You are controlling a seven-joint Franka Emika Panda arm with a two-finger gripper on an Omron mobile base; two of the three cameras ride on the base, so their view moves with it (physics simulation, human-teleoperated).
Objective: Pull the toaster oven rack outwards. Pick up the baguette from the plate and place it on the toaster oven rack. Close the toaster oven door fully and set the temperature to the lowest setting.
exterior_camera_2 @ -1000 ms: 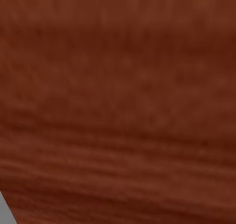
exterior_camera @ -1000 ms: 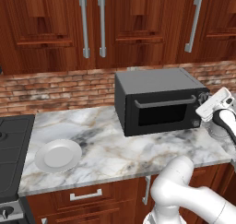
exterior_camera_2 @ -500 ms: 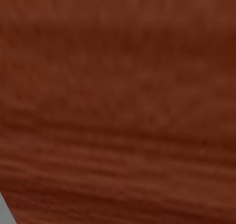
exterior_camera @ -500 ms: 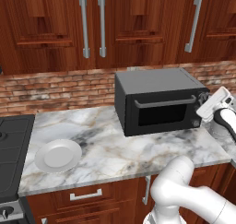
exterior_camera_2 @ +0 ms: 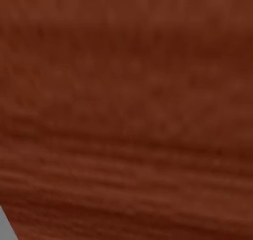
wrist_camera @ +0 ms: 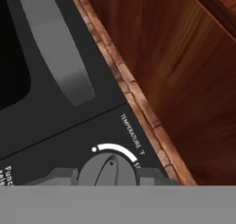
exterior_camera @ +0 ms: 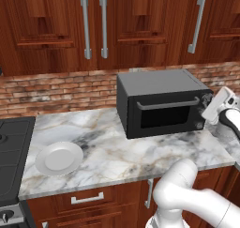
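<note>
The dark grey toaster oven point(exterior_camera: 161, 102) stands on the marble counter with its door point(exterior_camera: 166, 115) shut, silver bar handle point(exterior_camera: 168, 103) across the top. My gripper point(exterior_camera: 206, 108) is at the oven's right knob column. In the hand view its fingers point(wrist_camera: 62, 176) flank the temperature knob point(wrist_camera: 108, 168), and the gripper point(wrist_camera: 107, 178) is shut on it. The white plate point(exterior_camera: 59, 157) lies bare at the counter's front left. The baguette and the toaster oven rack are hidden.
A black stovetop point(exterior_camera: 11, 152) borders the counter on the left. Wood wall cabinets point(exterior_camera: 103, 25) hang above a brick backsplash point(exterior_camera: 61, 88). In the hand view the wall cabinets show above the oven. Brown wood point(exterior_camera_2: 126, 110) is right before the right base camera.
</note>
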